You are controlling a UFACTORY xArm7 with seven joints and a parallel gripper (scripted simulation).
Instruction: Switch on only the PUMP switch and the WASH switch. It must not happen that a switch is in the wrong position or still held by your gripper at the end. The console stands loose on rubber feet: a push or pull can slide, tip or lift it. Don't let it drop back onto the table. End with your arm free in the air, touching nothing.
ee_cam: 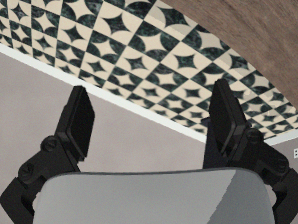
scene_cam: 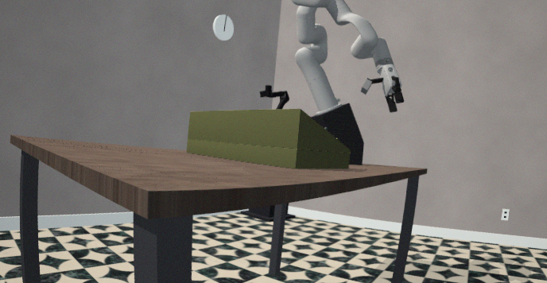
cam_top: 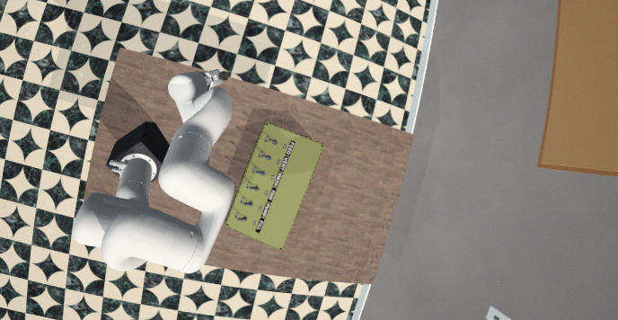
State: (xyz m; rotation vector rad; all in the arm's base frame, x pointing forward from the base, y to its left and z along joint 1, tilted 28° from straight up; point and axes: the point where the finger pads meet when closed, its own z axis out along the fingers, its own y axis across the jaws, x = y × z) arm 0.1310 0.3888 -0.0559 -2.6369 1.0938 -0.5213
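The hand (cam_top: 221, 76) (scene_cam: 382, 94) (ee_cam: 150, 96) hangs beside the console (cam_top: 294, 187) (scene_cam: 242, 133) — wide open, holding nothing — probably to keep clear of its loose body.

FEED, VENT, WASH, FAN, PUMP and FILL on the green console's (cam_top: 292, 196) (scene_cam: 242, 133) black label strips.

Room: plain, type unclear
Floor: patterned tiles (cam_top: 262, 40) (scene_cam: 223, 245) (ee_cam: 150, 65) lay underfoot
Wall: round clock (scene_cam: 223, 27) hung left
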